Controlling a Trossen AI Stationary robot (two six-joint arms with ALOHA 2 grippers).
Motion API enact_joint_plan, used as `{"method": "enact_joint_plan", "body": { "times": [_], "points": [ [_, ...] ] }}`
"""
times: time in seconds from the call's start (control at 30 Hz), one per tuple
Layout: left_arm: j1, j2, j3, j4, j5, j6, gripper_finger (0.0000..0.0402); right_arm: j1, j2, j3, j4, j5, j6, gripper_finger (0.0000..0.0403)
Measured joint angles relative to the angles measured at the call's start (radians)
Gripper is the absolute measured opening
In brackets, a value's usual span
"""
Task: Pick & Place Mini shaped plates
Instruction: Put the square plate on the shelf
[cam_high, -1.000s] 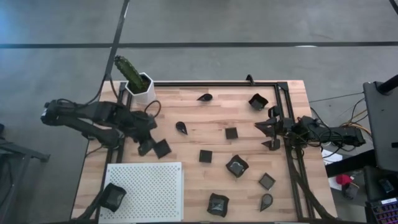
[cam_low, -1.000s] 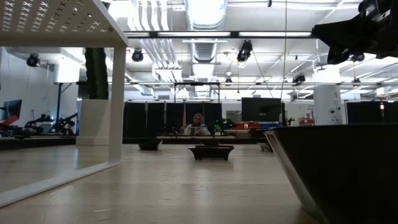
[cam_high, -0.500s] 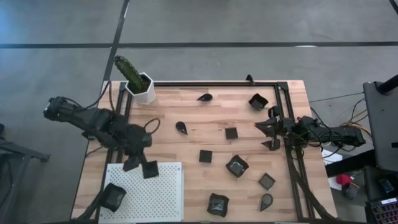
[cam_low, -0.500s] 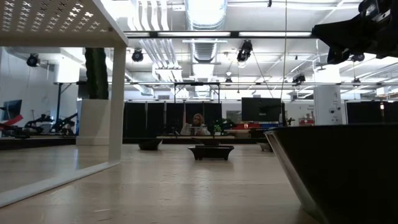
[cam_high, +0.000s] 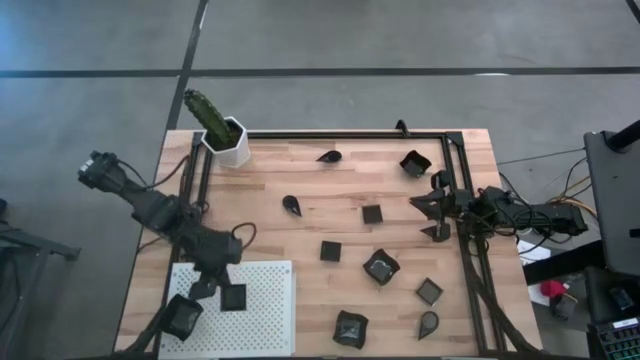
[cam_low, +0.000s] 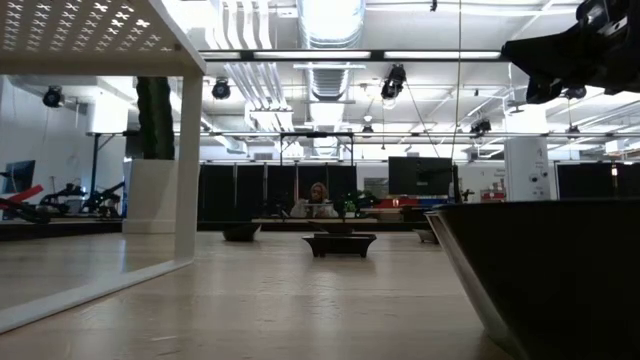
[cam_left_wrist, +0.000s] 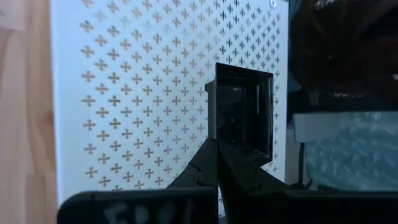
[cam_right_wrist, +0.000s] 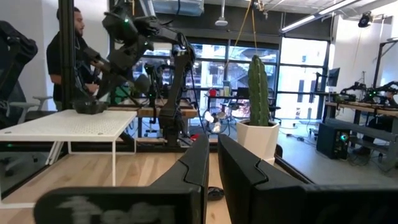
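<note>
My left jaws (cam_high: 218, 290) are pinched on the rim of a small square plate (cam_high: 233, 297), holding it over the white perforated board (cam_high: 262, 310) at the near left corner of the counter (cam_high: 350, 190). In my left wrist view the square plate (cam_left_wrist: 241, 111) stands on edge between my fingers (cam_left_wrist: 239, 168), its hollow facing the camera, with the board's (cam_left_wrist: 149, 93) cross-shaped holes behind it. Just beside it, at the board's outer near corner, sits a wavy-edged plate (cam_high: 181, 316) already on the board. Farther out the other dark plates lie scattered on the bare wood — a teardrop one (cam_high: 291, 205) near the middle, a small square (cam_high: 372, 213), another square (cam_high: 330, 250), a wavy one (cam_high: 381, 266), a square (cam_high: 429, 291), a teardrop (cam_high: 428, 323) and a wavy one (cam_high: 350, 328) along the near edge, plus a teardrop (cam_high: 328, 156) and a larger dish (cam_high: 415, 163) at the far edge. The white hexagonal pot (cam_high: 227, 144) with its cactus stands at the far left corner. My right jaws (cam_high: 437, 212) wait at the right edge of the counter, narrowed almost together with nothing between them; my right wrist view shows the two fingers (cam_right_wrist: 202, 165) side by side — the pot (cam_right_wrist: 257, 138) and the raised board (cam_right_wrist: 74, 124) lie beyond, and a person (cam_right_wrist: 65, 56) stands in the room behind.
</note>
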Motion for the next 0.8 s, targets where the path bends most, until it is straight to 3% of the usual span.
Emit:
{"method": "enact_joint_plan", "body": {
  "times": [0.37, 0.8],
  "points": [
    [-0.053, 0.002, -0.122, 0.113, 0.062, -0.11, 0.0, 0.0, 0.0, 0.0, -0.001, 0.0, -0.005, 0.0034],
    [-0.066, 0.001, -0.164, 0.136, 0.076, -0.106, 0.0, 0.0, 0.0, 0.0, -0.001, 0.0, 0.001, 0.0034]
  ]
}}
